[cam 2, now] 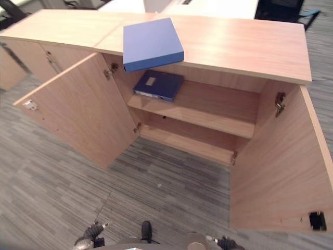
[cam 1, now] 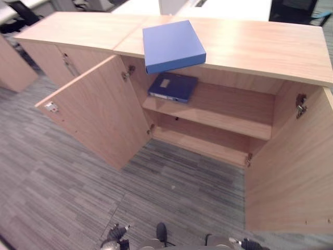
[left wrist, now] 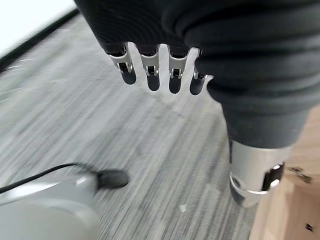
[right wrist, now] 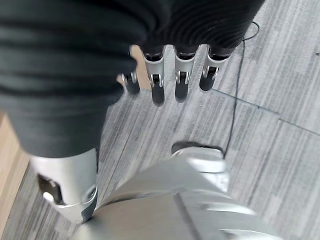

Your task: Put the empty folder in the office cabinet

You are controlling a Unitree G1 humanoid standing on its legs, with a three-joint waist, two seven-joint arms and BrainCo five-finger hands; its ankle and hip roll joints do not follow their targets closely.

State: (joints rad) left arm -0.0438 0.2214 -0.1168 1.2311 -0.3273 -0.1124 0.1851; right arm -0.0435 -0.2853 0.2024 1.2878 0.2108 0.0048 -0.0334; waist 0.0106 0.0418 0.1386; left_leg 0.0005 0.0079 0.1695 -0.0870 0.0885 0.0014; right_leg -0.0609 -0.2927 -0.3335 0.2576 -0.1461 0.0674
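Left hand (left wrist: 160, 75) in left wrist view: fingers straight, relaxed, holding nothing, above grey carpet (left wrist: 75, 125).

Right hand (right wrist: 175, 75) in right wrist view: we see same, fingers released, empty.

Eye views: blue folder (cam 1: 173, 45) lies flat on cabinet top (cam 1: 260, 47), near edge overhanging. Cabinet (cam 1: 218, 120) doors open; dark blue folder (cam 1: 172, 86) on upper shelf, left side.

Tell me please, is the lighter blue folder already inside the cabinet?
No, the lighter blue folder lies on the cabinet top.
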